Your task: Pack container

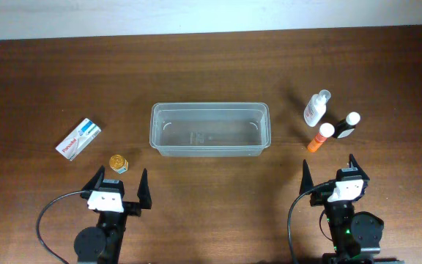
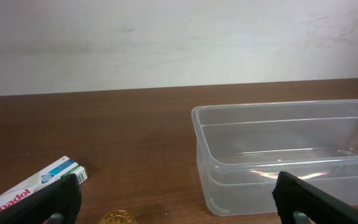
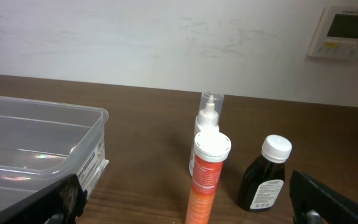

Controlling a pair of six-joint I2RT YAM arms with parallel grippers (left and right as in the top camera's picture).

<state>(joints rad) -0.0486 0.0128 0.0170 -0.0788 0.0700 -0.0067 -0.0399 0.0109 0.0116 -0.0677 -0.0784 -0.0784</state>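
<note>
- At the far left of the wooden table (image 1: 218,66), I see a white Panadol box (image 1: 78,138). It lies flat at an angle, well apart from the container.
- Just right of the box and nearer my arms stands a small gold-lidded jar (image 1: 118,162). It sits close ahead of the left gripper.
- The left gripper (image 1: 119,182) is raised at the near edge, its jaws spread wide with nothing between them. In the left wrist view, its two dark fingers sit at opposite lower corners of the frame.
- The container (image 1: 209,129) rests upright in the middle of the table with its open top facing up and its long side running left to right. It lies ahead and to the right of the left gripper, and ahead and to the left of the right gripper, touching neither.
- Right of the container, three items stand upright in a close cluster. The white spray bottle (image 1: 316,108) is farthest back, the orange tube (image 1: 320,138) with a white cap is nearest me, and the dark bottle (image 1: 347,125) with a white cap is to their right.
- The right gripper (image 1: 329,170) also has its jaws released and wide apart, holding nothing. The orange tube stands just ahead of it.
</note>
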